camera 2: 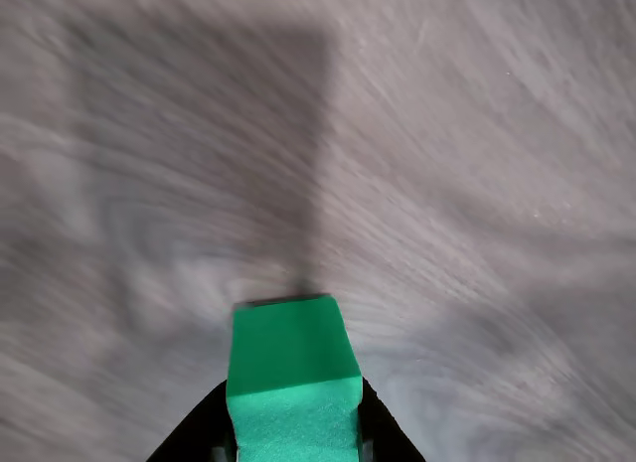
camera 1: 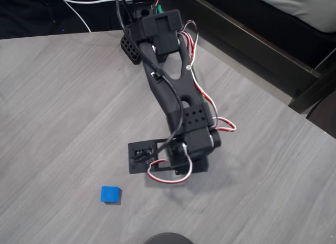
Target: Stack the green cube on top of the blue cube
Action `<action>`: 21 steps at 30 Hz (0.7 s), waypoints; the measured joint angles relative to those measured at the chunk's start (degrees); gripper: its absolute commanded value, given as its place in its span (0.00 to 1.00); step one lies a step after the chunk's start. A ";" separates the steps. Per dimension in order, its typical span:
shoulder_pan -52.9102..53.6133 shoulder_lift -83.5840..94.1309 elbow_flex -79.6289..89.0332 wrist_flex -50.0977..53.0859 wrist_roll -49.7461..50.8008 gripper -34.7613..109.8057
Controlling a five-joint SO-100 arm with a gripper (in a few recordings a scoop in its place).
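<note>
Gripped between the two dark fingers [camera 2: 383, 432] at the bottom of the wrist view, the green cube [camera 2: 291, 378] is held by the gripper [camera 2: 291, 437] — the jaws are closed against its left and right sides, and its top face and front face both show. Below the cube, the grey wood-grain table [camera 2: 477, 184] looks streaked and blurred, and a broad dark shadow lies on it from the upper left down to the cube's far edge.

From the overhead view, the blue cube [camera 1: 111, 194] sits alone on the table [camera 1: 58, 107] near the lower edge, to the lower left of the arm's wrist. It is apart from the arm, with bare table between them. The black arm [camera 1: 176, 92] reaches from its base at the top of the picture down and to the right, its wrist assembly [camera 1: 168, 157] hanging over the table just up and right of the blue cube. Red, white and black wires [camera 1: 207, 105] loop along the arm's right side. A white cable [camera 1: 84, 13] runs off behind the table's top edge — beyond it the surroundings are dark.
</note>
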 measured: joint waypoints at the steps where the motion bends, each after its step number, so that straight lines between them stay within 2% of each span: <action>1: 0.26 0.00 -0.35 0.26 0.00 0.24; 9: 5.54 -0.09 -16.87 12.48 -2.02 0.24; 21: 22.59 -4.75 -28.74 13.54 -11.69 0.24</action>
